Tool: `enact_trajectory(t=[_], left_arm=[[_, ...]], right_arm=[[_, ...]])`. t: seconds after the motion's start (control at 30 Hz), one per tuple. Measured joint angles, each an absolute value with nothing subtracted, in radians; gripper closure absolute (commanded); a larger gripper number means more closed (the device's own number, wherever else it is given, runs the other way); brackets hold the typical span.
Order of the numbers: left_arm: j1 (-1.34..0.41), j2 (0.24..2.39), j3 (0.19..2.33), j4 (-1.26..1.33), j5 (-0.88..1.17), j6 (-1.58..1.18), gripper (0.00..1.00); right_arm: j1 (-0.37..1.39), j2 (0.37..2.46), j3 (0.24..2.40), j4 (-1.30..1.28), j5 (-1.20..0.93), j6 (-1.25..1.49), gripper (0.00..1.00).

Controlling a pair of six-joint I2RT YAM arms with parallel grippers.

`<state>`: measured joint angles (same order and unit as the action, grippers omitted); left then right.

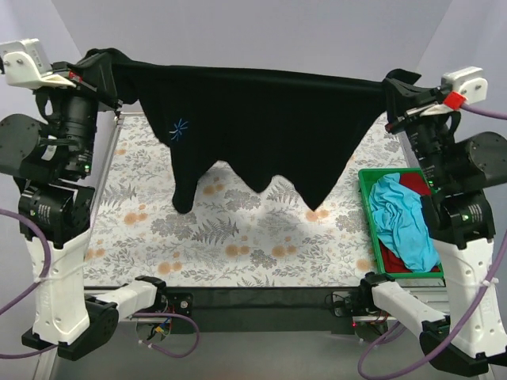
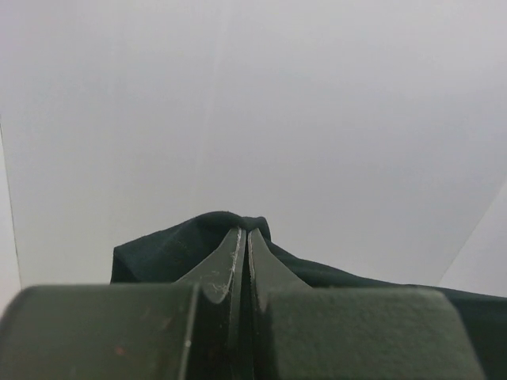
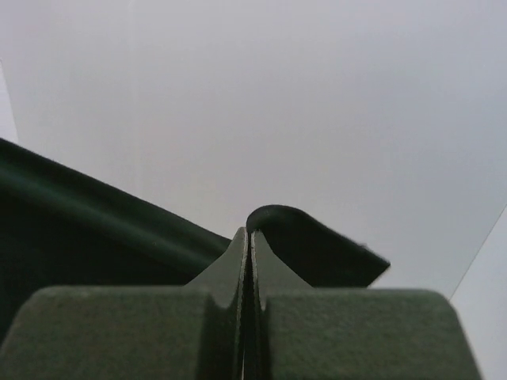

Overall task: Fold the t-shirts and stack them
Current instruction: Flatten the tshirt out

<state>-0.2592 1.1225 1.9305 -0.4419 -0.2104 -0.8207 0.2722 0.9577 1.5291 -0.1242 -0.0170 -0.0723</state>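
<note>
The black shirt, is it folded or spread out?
Spread out: the black shirt hangs stretched between the left gripper and right gripper, hem dangling unfolded.

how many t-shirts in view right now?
3: black t-shirt stretched in the air between left gripper and right gripper; turquoise t-shirt and red t-shirt bunched in the green tray, right side. More may hide underneath.

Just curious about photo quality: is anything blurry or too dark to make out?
Top view: sharp and evenly lit, but the black t-shirt swallows fold detail. Left wrist view: the left gripper looks dim and soft against a bright wall. Right wrist view: the right gripper likewise.
</note>
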Motion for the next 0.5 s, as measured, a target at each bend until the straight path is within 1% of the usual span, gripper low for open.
enact_trajectory(t=[0.17, 0.3, 0.4, 0.5], left_arm=[[-0.259, 1.157, 2.033, -0.458, -0.190, -0.749, 1.00], [-0.271, 1.217, 2.032, -0.429, -0.215, -0.671, 1.00], [-0.279, 1.279, 1.968, -0.358, -0.255, -0.610, 1.00], [-0.279, 1.365, 1.850, -0.252, -0.301, -0.561, 0.99]], right_arm=[[0.273, 0.939, 1.580, -0.130, -0.058, -0.102, 0.99], [0.273, 0.987, 1.630, -0.137, -0.059, -0.119, 0.99], [0.272, 1.052, 1.637, -0.139, -0.046, -0.133, 0.99], [0.268, 1.145, 1.635, -0.144, -0.022, -0.138, 0.99]])
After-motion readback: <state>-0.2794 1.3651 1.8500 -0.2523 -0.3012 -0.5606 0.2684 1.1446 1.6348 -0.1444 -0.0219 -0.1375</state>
